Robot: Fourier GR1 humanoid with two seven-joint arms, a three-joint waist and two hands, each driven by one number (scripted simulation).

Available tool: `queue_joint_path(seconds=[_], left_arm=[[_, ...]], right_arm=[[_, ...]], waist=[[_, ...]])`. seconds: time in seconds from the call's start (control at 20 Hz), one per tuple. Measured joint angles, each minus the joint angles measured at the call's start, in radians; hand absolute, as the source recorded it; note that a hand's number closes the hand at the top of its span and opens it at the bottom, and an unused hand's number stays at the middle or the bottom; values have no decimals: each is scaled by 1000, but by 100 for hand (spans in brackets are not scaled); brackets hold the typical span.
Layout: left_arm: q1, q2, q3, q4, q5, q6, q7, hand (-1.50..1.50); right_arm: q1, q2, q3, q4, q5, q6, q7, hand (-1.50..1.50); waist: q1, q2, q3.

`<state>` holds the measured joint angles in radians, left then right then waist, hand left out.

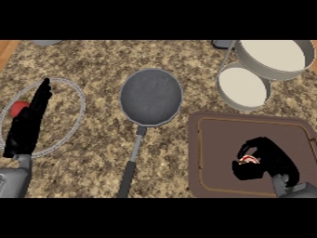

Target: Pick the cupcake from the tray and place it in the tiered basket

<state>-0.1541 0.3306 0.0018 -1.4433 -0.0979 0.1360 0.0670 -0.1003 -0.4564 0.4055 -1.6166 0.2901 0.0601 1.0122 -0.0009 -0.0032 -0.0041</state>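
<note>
A brown tray (pixel 215 139) lies at the lower right of the counter. On it my right hand (pixel 267 158) curls round the cupcake (pixel 248 160), of which only a bit of red and white shows between the fingers. The tiered basket (pixel 270 58) stands at the back right, with a larger upper bowl and a smaller lower bowl (pixel 241 88), both cream inside. My left hand (pixel 27 121) rests at the far left, fingers straight and pointing away.
A dark frying pan (pixel 151 96) lies mid-counter with its handle (pixel 132 162) towards me. A wire ring (pixel 71 100) surrounds a red object (pixel 18 108) under my left hand. Wooden floor shows past both counter sides.
</note>
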Motion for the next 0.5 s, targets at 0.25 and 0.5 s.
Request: queue_joint_path(seconds=[0.25,0.5], left_arm=[[-8,-11,12,11,-17,-6,-6,0],[-22,-17,10,20,-20,-19,-11,0]], right_arm=[[21,23,-71,-89,-3,-3,15,150],[-92,127,16,-127,142,-43,21,150]], waist=[[-3,1,3],[16,3,3]])
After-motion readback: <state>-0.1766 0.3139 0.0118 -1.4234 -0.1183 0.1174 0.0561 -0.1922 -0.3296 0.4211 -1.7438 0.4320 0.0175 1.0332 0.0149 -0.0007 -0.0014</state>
